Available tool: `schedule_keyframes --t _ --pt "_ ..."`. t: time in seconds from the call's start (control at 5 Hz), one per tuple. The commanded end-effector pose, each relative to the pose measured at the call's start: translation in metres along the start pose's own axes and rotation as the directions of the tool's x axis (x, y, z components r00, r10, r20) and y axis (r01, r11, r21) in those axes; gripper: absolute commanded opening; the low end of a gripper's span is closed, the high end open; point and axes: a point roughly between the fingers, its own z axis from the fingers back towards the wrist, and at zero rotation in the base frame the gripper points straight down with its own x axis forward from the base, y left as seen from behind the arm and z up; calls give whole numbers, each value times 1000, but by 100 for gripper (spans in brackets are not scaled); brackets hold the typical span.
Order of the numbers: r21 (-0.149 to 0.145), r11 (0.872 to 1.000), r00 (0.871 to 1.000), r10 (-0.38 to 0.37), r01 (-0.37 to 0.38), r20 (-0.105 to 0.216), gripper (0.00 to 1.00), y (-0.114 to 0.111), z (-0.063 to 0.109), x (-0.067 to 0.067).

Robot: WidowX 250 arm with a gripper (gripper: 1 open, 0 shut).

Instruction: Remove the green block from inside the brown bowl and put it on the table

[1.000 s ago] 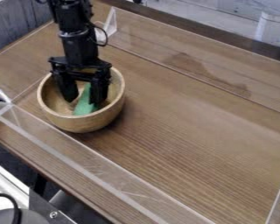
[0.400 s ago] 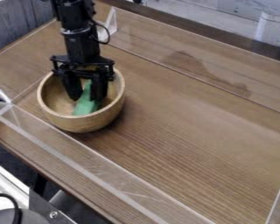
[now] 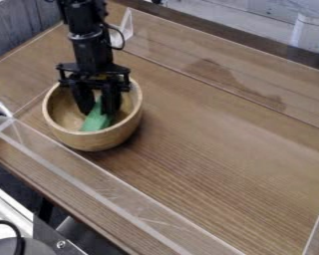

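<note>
The brown bowl [image 3: 85, 140] sits on the table [image 3: 215, 129] at the left, near the front acrylic wall. Inside it lies the green block [image 3: 93, 122], with its lower end showing between the fingers. My black gripper [image 3: 95, 110] reaches almost straight down into the bowl. Its two fingers [image 3: 79, 100] are drawn in against the sides of the block and shut on it. The gripper hides the block's upper part. The block still rests low in the bowl.
Low clear acrylic walls [image 3: 69, 189] edge the tabletop at the front and the back. A dark stain [image 3: 229, 75] marks the wood to the right of the bowl. Cables and a metal frame [image 3: 16, 234] lie below the front left corner.
The fingers have drawn inward around the green block since a second ago. The arm and block have shifted slightly, and the bowl has stayed in place.
</note>
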Motion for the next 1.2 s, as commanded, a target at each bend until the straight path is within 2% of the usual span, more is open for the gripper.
schedule_keyframes --t 0.0,0.2,0.6,0.8,1.0 --pt "0 1000 999 -18 18 26 0 -3 12 1" --pt "-7 999 999 -41 42 12 0 -3 13 0" --pt "-5 999 998 -54 54 18 0 -7 15 -5" --pt "-2 998 997 -61 61 40 0 -18 9 0" --pt "1 997 996 -76 76 56 0 -43 6 1"
